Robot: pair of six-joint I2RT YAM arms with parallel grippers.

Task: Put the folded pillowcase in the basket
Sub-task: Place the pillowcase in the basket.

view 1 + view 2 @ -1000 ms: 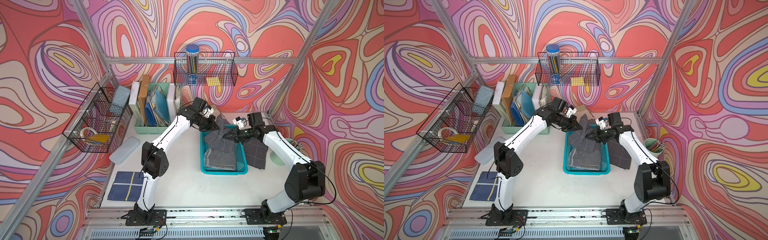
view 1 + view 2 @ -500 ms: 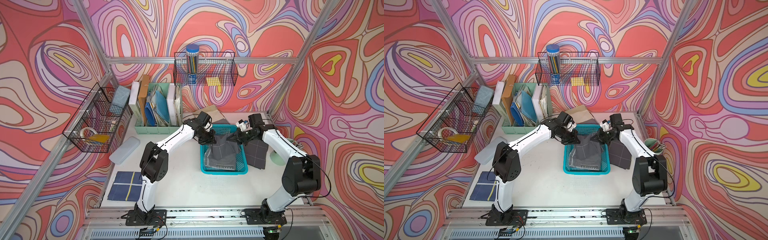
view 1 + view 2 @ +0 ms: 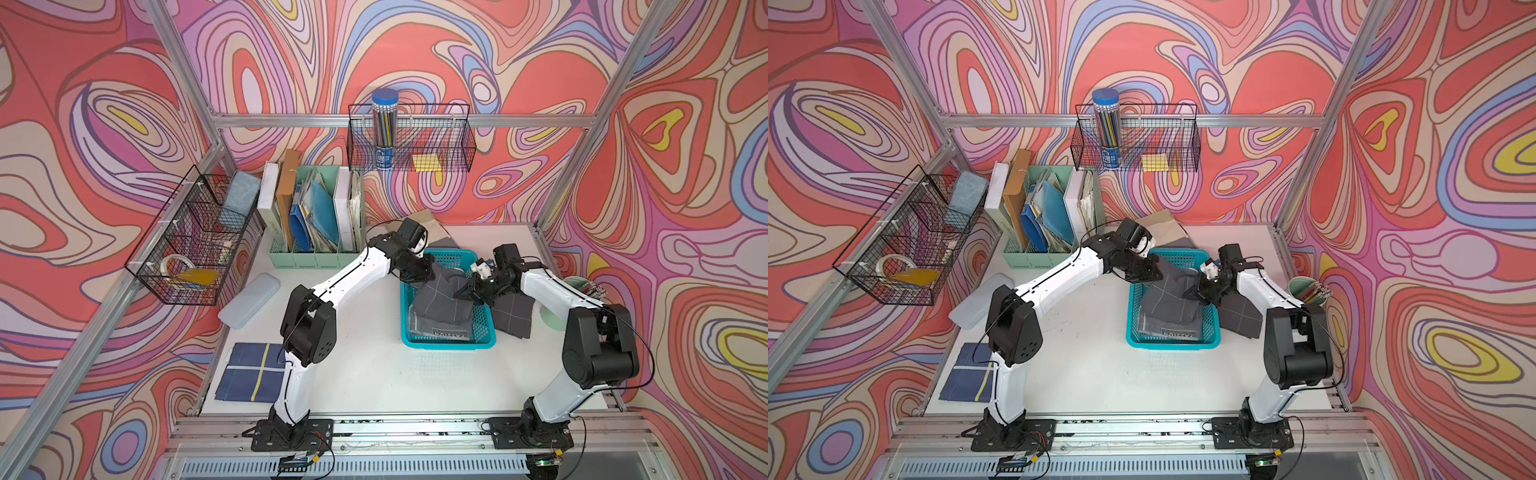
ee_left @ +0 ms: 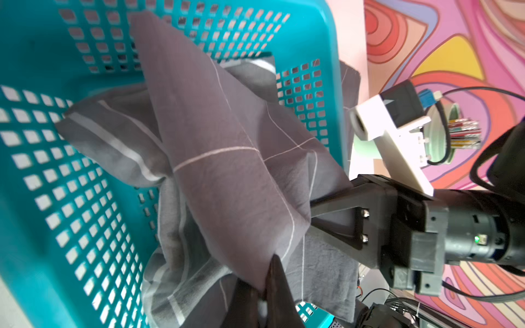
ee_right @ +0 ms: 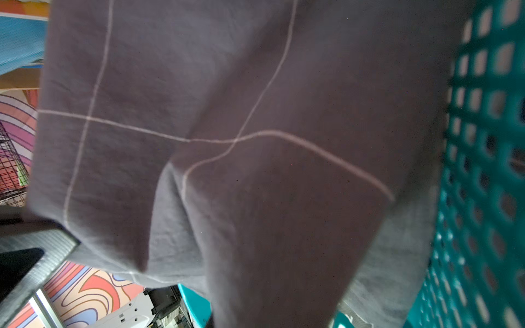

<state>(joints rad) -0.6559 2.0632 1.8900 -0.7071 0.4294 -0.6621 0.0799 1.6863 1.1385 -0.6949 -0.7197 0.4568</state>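
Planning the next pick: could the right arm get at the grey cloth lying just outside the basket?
Probably yes, once free. The grey cloth lies in the open beside the basket, just under that arm, but the right gripper is shut on the pillowcase.

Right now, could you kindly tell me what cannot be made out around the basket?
- Right gripper fingertips: right wrist view, the pillowcase fills the frame.
- Most of the basket floor: both top views, the pillowcase and a labelled packet cover it.
- Left gripper fingers' bases: left wrist view, cut off by the picture's edge.
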